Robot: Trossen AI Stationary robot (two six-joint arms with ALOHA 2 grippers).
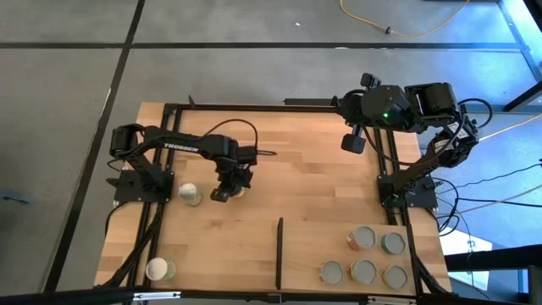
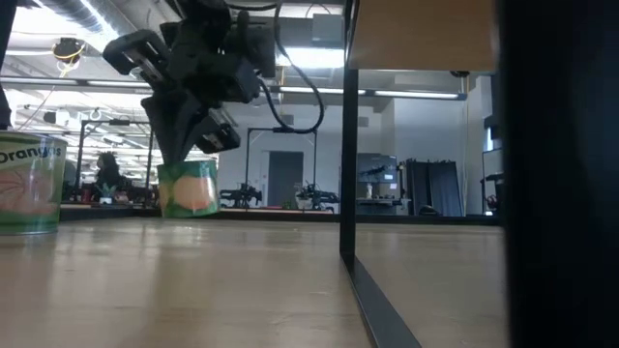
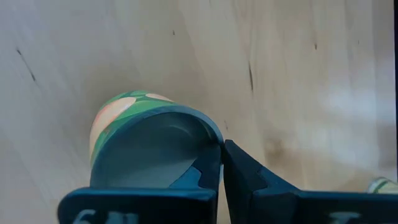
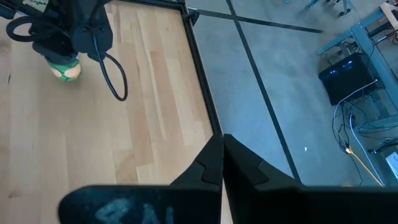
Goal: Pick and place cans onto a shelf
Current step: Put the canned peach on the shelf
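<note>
A green can with peach pictures (image 3: 118,115) stands upright on the tabletop's left half (image 1: 240,190), its grey top (image 3: 152,152) facing up. My left gripper (image 1: 222,191) is shut and slants down onto it; the fingertips (image 3: 222,148) are at the top's rim. Two more cans (image 1: 190,195) (image 1: 158,269) stand to the left. Several cans (image 1: 362,239) stand on the shelf (image 1: 313,250) at the near right. My right gripper (image 1: 353,141) hangs shut, high over the table's far right. My left gripper comes at the green can from above, slanting down. Its shut fingertips (image 3: 214,155) meet the rim (image 3: 208,127) of the can's top. I cannot tell whether they touch it. The can stands upright on the table (image 2: 189,188).
A thin black strip (image 1: 279,252) edges the shelf's left side; in the low view it rises as a post (image 2: 348,145) with the wood panel (image 2: 421,34) above. A large can (image 2: 29,184) is close to the low camera. Bare wood lies mid-table (image 1: 313,182).
</note>
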